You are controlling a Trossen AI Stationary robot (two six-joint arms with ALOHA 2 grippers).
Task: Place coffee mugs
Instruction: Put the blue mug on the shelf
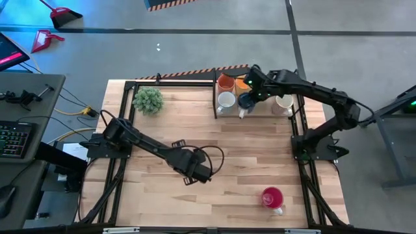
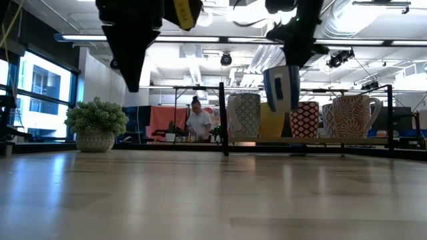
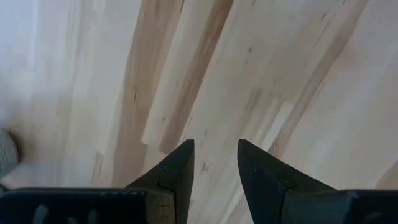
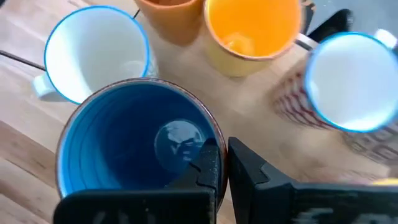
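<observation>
My right gripper [image 1: 249, 93] is at the table's far edge, shut on a blue mug [image 4: 134, 146], which shows in the low view as the blue mug [image 2: 281, 87] raised above the others. Around it stand two orange mugs [image 1: 225, 82] [image 4: 252, 28] and two white-lined mugs [image 1: 226, 100] [image 1: 284, 102], resting on their bases inside a black frame [image 1: 215, 91]. A red-pink mug [image 1: 273, 197] sits alone near the table's near right corner. My left gripper [image 3: 214, 168] hovers open over bare wood at mid-table [image 1: 195, 170]. My right gripper pinches the blue mug's rim [image 4: 217, 149], one finger [image 4: 208, 165] inside the cup and the other finger [image 4: 249, 171] outside the wall. The fingers come from above, pointing down. The mug hangs upright below them, lifted clear of the table [image 2: 281, 110].
A small green potted plant [image 1: 148, 100] stands at the far left of the table. The black frame's upright [image 2: 222, 120] borders the mug group on its left. Black rails run along the table's edges [image 1: 304, 130]. A person [image 2: 197, 123] is in the room beyond.
</observation>
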